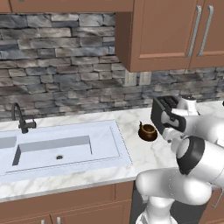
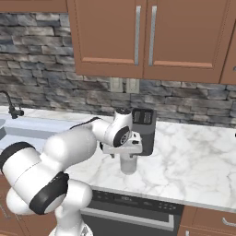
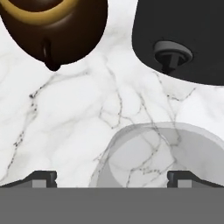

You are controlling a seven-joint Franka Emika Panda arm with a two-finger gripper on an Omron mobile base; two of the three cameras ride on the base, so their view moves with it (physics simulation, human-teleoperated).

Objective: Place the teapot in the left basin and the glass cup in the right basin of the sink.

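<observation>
- Marble counter [image 1: 144,151], white with grey veins, runs from the pale white two-basin sink [image 1: 65,146] rightward to the black toaster [image 2: 144,129]; its front edge drops to brown wooden cabinet fronts.
- Open counter lies between the sink's right rim and the small squat dark-brown teapot [image 1: 148,132]; a wider bare stretch of marble extends right of the toaster in the right base view.
- Right basin [image 1: 57,151], a rectangular recess with a round drain hole, sits nearest the teapot; the left basin [image 1: 6,142] is cut off at the frame edge. Dark curved faucet [image 1: 21,119] stands behind the sink at the stone backsplash.
- Brown upper cabinets hang above the counter and over the toaster.
- Teapot stands upright on the marble, near the sink's right rim, just beside the toaster; golden-tan rim and short spout show in the hand view [image 3: 52,30].
- Translucent pale-grey cylindrical glass cup [image 3: 162,155] stands upright on the counter in front of the toaster, marble veins visible through its wall.
- Two-finger gripper [image 3: 113,178] hangs directly over the glass cup, fingers spread wide apart, one dark tip [image 3: 41,177] over the cup's opening and the other outside the rim, pinching nothing.
- Teapot and cup are apart, neither in a basin.
</observation>
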